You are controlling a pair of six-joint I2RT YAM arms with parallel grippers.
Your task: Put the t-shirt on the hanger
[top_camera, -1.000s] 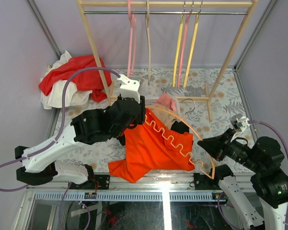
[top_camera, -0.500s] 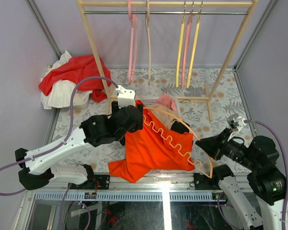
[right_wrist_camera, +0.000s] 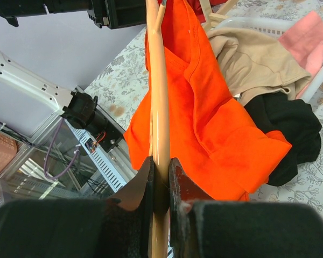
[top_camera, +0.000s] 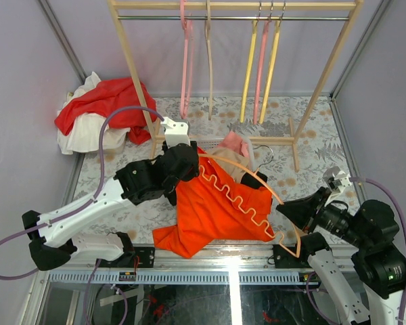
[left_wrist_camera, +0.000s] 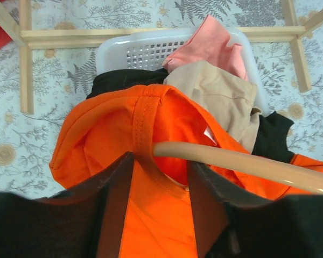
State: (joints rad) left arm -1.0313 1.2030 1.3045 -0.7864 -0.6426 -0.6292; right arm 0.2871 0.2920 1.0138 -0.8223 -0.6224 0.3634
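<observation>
— Floral table (top_camera: 318,145) below; where is the t-shirt (top_camera: 213,210) lying?
— It is spreading from the basket (left_wrist_camera: 129,51) toward the arms. The left gripper (left_wrist_camera: 160,161) is straddling the collar, fingers apart.
— And the hanger (right_wrist_camera: 159,97)?
— The right gripper (right_wrist_camera: 160,177) is clamping one end. Its long arm is pointing into that collar, nearer the left arm.

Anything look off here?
The thin peach hanger has only one arm through the collar of the bright orange t-shirt; its wavy bar lies outside, on top of the crumpled shirt. Behind, tan, pink and black garments spill from the white plastic basket.
</observation>
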